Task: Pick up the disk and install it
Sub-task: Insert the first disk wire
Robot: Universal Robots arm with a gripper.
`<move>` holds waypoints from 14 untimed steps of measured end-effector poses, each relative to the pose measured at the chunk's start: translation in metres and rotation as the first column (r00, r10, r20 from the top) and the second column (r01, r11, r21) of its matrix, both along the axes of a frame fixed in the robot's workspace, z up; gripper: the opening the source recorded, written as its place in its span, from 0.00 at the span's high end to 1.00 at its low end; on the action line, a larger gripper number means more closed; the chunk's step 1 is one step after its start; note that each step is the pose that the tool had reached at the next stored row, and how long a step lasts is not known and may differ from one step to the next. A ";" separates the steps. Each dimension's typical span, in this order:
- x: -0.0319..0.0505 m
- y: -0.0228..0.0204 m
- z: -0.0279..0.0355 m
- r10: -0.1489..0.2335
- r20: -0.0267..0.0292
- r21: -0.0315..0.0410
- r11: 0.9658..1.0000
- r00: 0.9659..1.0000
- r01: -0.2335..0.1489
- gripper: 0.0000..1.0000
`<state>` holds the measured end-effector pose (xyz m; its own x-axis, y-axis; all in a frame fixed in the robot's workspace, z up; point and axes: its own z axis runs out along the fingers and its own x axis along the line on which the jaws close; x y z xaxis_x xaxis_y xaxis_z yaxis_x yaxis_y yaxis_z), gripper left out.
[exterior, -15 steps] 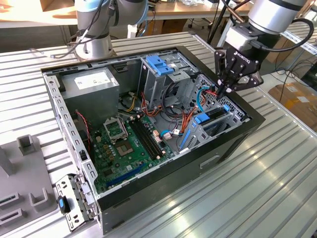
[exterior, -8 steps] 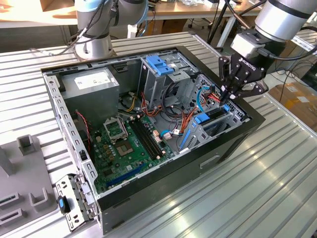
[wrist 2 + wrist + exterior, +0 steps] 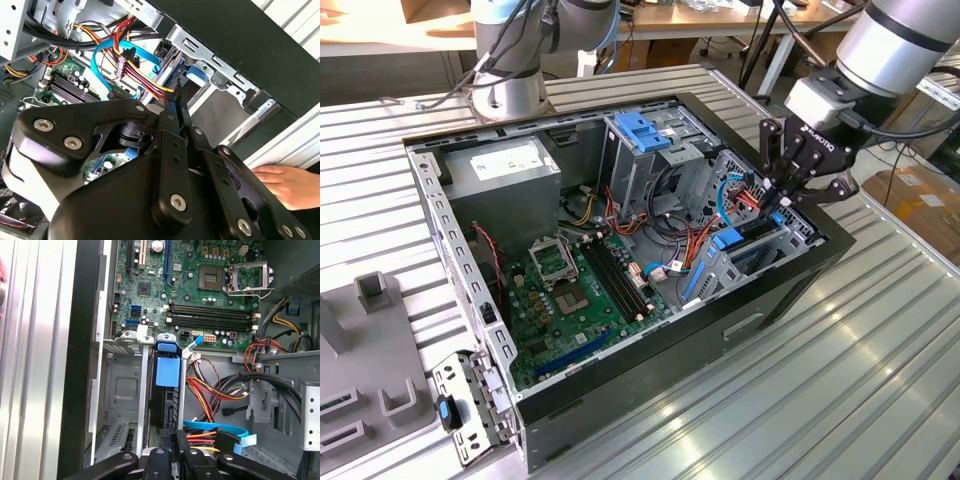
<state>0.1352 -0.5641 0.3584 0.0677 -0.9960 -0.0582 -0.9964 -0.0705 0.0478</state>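
Disk (image 3: 167,371) sits edge-up in a bay slot of the open PC case (image 3: 800,280), blue bracket tab facing the motherboard (image 3: 200,290). I see the gripper (image 3: 778,195) right above its near end, fingers (image 3: 172,107) pinched together on the power cable at the disk's end; can't tell if they're actually clamping it. A person's hand (image 3: 285,182) rests just outside the case.
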 end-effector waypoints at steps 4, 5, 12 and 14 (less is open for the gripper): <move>-0.0003 0.0000 -0.0030 -0.051 0.000 0.000 0.999 0.999 0.051 0.84; -0.0004 0.0000 -0.0031 -0.053 0.000 0.000 0.999 0.999 0.053 0.84; -0.0027 0.0001 -0.0045 -0.056 0.012 0.002 0.998 0.998 0.056 0.84; -0.0042 0.0001 -0.0048 -0.056 0.018 0.002 0.998 0.998 0.056 0.84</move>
